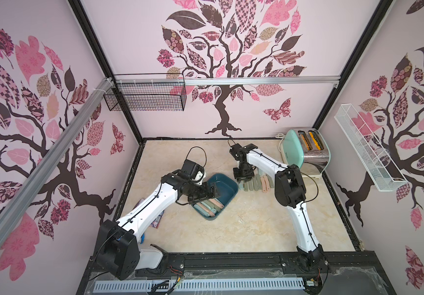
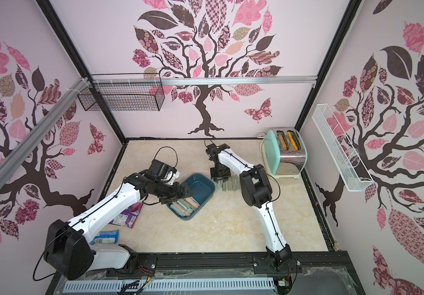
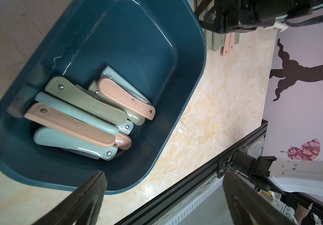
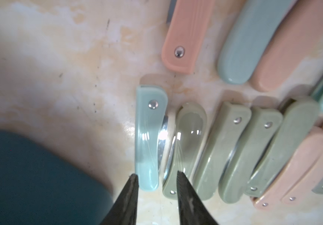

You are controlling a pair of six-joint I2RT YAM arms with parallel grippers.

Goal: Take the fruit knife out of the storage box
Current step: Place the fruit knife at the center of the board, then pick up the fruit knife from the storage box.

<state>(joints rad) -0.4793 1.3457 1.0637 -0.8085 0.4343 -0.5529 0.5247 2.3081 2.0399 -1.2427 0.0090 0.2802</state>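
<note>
The storage box (image 1: 225, 184), a dark teal tub, sits mid-table and is also seen in the left wrist view (image 3: 137, 48). Several folded fruit knives (image 3: 84, 101) with green, pink and light blue handles lie piled at its near end. My left gripper (image 3: 163, 173) hangs open wide over that end (image 1: 214, 194), holding nothing. My right gripper (image 4: 156, 175) is low over the table just right of the box (image 1: 244, 182). Its jaws stand apart, and a light blue fruit knife (image 4: 149, 136) lies flat on the table just past its tips, untouched.
A row of several more folded knives (image 1: 257, 182) lies on the table beside the light blue one. A mint toaster (image 1: 308, 150) stands back right. A black wire basket (image 1: 145, 98) and a white one (image 1: 366, 150) hang on the walls. A purple packet (image 2: 126, 214) and a blue packet (image 2: 106, 236) lie under the left arm.
</note>
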